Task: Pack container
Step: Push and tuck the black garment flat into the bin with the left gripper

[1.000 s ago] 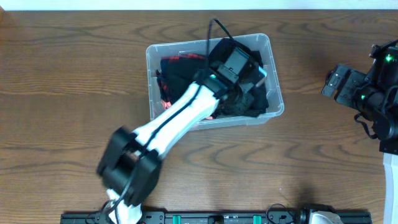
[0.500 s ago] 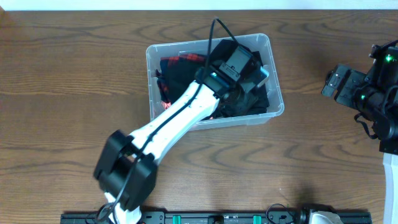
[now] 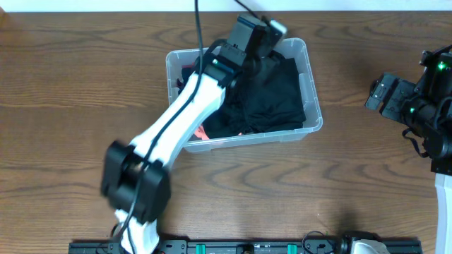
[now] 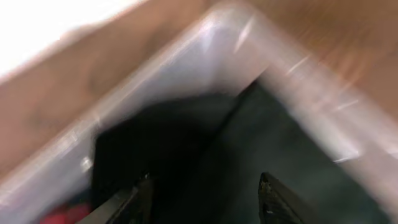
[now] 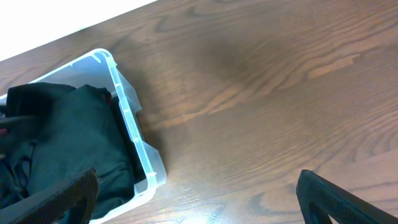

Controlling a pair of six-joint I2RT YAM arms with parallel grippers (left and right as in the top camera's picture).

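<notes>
Overhead, a brown wood-grain table [image 3: 70, 85] is seen, with the white-and-black left arm [image 3: 180, 123] stretched from the near edge across the large rectangular clear plastic container [image 3: 313, 85], which is set on the table at the middle, towards the far side. The left gripper [image 3: 254, 39] is held over the container's far wall, above the black folded clothing [image 3: 272, 99] laid inside. In the blurred left wrist view its fingers [image 4: 273, 199] are seen apart with nothing between them, a pose judged suited to releasing cloth. A scrap of red fabric [image 3: 203, 132] is shown near the near left corner. The container's mouth is turned upward, and its long axis is laid left to right, slightly skewed to the table edge. Well to the right, the black right gripper [image 3: 381, 93] is kept away from the container, its fingers [image 5: 62, 196] spread wide and empty, probably so that the left arm is given room.
</notes>
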